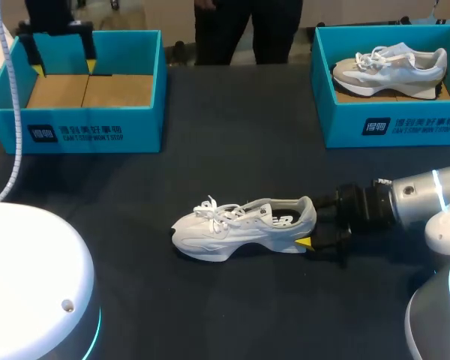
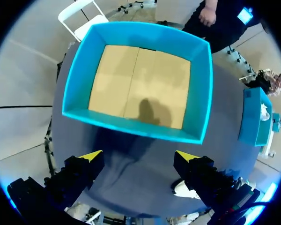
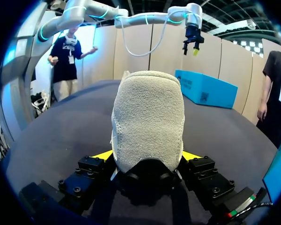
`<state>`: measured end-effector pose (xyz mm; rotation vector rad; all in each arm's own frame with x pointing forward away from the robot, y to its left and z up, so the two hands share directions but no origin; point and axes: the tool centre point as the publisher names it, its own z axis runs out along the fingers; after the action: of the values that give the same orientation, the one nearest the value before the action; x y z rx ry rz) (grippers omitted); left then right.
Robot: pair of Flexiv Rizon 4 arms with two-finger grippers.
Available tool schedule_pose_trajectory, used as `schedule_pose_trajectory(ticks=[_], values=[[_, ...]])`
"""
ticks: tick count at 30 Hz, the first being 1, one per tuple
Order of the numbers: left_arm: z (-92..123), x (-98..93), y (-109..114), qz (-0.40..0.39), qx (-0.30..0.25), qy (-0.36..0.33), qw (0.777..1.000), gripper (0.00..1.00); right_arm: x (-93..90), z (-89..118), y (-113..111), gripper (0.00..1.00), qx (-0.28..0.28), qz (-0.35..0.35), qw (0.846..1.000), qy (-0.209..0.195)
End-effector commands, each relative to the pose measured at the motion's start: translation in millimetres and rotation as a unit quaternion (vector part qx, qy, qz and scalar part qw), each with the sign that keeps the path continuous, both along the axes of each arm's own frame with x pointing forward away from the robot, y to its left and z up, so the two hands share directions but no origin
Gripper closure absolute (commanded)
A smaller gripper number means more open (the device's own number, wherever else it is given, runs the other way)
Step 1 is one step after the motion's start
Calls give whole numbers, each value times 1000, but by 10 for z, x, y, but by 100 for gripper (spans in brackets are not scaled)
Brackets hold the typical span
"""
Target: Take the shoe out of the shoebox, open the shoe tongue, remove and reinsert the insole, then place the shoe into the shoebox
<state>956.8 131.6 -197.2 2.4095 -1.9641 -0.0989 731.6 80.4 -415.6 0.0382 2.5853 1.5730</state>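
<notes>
Silver-white right arm [image 1: 424, 196] ringed in cyan light, black screw-studded right tool [image 3: 147, 155] with yellow wedge tips, looping white cable [image 1: 16, 112].

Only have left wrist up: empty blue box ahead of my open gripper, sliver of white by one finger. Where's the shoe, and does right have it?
Observer: The shoe stands on its sole on the table, outside both boxes, toe toward the left arm's side.
Operator: Right arm?
Observer: The right gripper is shut on the heel, one yellow tip on each side.
Operator: The other box?
Observer: The right shoebox holds a second shoe.
</notes>
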Motion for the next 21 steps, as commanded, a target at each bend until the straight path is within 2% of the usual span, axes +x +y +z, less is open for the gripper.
schedule_pose_trajectory(ticks=[1, 6, 14, 21], values=[[61, -381, -86, -7, -7, -18, 1000, 0, 4, -4, 35, 100, -3, -1, 1000, 0], [68, -711, -258, -14, -17, -14, 1000, 0, 4, -4, 35, 100, -3, -1, 1000, 0], [-53, -1236, -608, -32, -18, -5, 999, 0, 4, -4, 35, 100, -3, -1, 1000, 0], [-140, -1566, -920, -46, -24, -9, 999, 0, 4, -4, 35, 100, -3, -1, 1000, 0]])
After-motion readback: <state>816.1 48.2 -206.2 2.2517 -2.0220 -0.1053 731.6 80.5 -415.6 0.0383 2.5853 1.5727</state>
